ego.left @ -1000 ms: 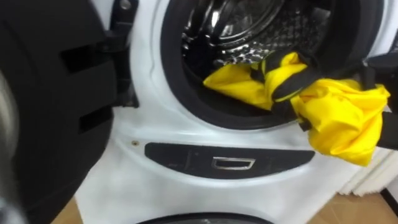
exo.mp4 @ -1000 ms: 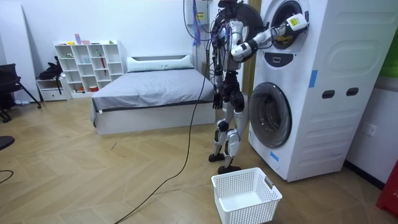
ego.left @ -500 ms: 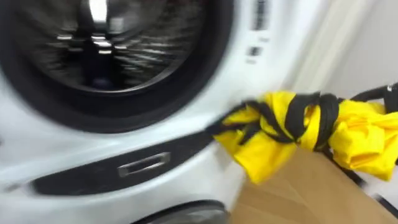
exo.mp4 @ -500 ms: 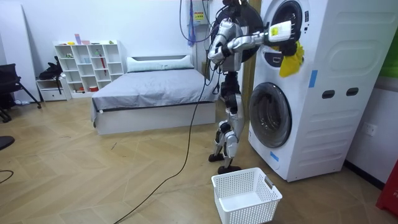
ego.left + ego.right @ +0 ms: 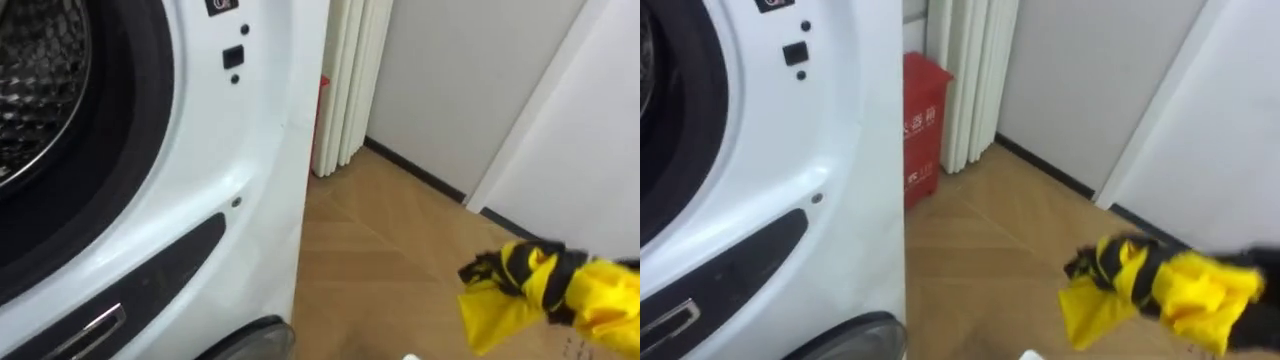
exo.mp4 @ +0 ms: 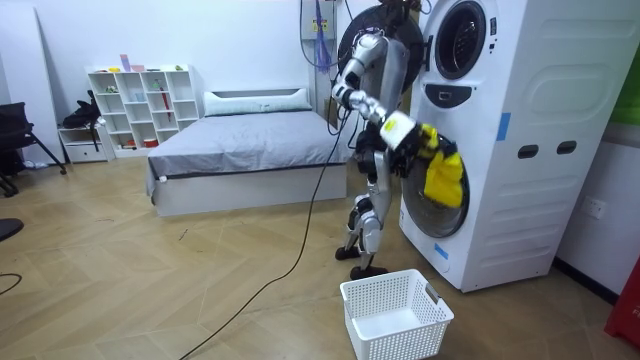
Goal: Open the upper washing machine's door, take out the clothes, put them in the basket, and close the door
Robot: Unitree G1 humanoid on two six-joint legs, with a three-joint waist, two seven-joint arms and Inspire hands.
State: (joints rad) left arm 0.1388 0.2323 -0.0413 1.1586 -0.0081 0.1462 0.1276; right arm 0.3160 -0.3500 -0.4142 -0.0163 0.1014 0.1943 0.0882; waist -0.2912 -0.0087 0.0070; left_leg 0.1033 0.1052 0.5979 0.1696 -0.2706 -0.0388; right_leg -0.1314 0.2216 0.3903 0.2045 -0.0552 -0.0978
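Cloth outside the washer, gripped in right hand

Yellow cloth sits at lower right of the eye views, bunched into a lump, w/ wood floor under it. Dark fingers of the right hand are curled round the bunch & clamp it; some cloth pokes out on the left side of the fingers. The cloth is well apart from the washing machine and touches no part of it.

The machine's white front takes the left half of the frame. Its round opening w/ dark rim and metal drum is at upper left. A dark curved panel w/ a chrome handle lies below it, at lower left. Right of the machine, top centre of the frame, stand a red bin & a white pleated curtain against the wall.

In the room view the robot stands upright close before the stacked machine, at centre of frame. Its arm reaches out to the right, & the cloth hangs from the hand in front of the lower round door. A white basket stands on the floor at bottom centre, below the cloth & near the robot's feet. Nothing lies in the basket.
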